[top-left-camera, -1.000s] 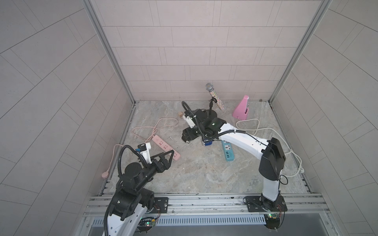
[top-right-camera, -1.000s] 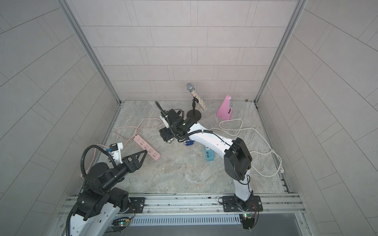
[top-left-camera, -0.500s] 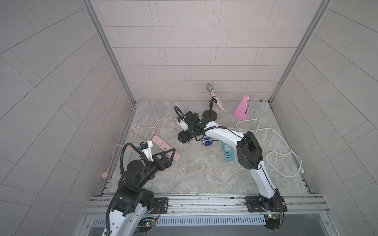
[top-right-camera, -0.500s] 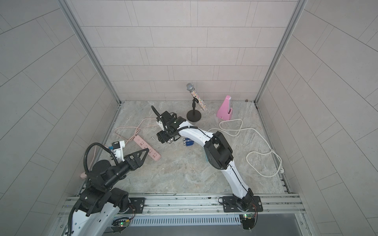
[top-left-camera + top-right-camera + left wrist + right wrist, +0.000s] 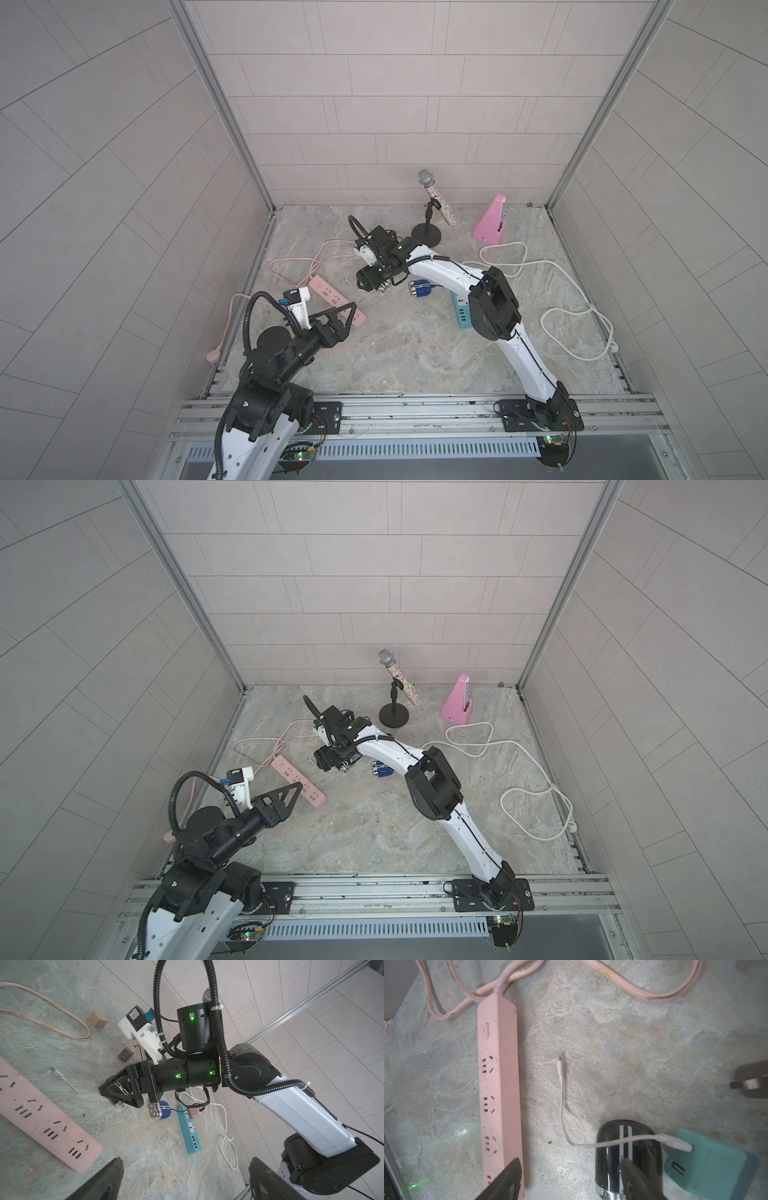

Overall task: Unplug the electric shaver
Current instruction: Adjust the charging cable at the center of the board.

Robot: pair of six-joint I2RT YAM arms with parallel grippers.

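Since a second ago my right pincer [image 5: 569, 1160] has swung toward pink strip [image 5: 328, 293]; gapes wide, empty, over black shaver [image 5: 610, 1132]. Cable tip [image 5: 560, 1064] loose beside strip: unplugged, I judge; next, move down to the black shaver.

- Left gripper [image 5: 186, 1160] jaws were spread wide.
- Right gripper [image 5: 110, 1095] sat low, just beside blue shaver [image 5: 161, 1112].
- Teal power strip [image 5: 190, 1133] lay beside shaver; pink power strip [image 5: 41, 1118] well left.
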